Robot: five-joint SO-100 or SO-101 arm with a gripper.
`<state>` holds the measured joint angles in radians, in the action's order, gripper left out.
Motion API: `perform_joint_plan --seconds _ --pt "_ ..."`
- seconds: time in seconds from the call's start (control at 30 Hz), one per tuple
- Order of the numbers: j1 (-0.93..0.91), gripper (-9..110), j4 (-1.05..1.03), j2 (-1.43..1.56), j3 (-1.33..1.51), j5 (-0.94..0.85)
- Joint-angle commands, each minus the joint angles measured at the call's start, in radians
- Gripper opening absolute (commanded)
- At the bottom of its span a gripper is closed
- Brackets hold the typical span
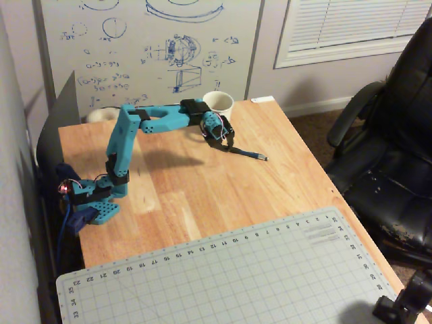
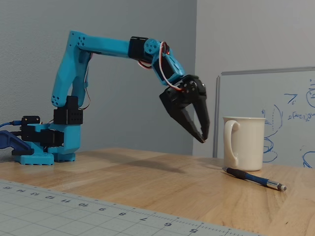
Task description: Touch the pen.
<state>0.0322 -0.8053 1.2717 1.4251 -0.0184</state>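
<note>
Claw (image 2: pixel 201 133) hangs tilted down above pen (image 2: pixel 253 178).

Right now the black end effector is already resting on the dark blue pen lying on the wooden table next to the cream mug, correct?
Not quite. The black end effector hangs in the air above the wooden table, clear of the dark blue pen; the fixed view shows the gap. The rest holds: the pen lies flat on the table beside the cream mug.

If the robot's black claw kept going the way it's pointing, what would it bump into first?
Probably the dark blue pen lying on the wooden table. The black gripper points down above the pen's near end, close to the cream mug, though depth is unclear.
</note>
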Motion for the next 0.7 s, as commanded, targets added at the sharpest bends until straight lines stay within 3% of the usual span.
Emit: perform_joint_plan --seconds 0.0,0.67 --pt "0.002 1 -0.003 -0.055 -0.192 0.008" --pt "0.092 1 -0.002 -0.499 -0.709 0.008"
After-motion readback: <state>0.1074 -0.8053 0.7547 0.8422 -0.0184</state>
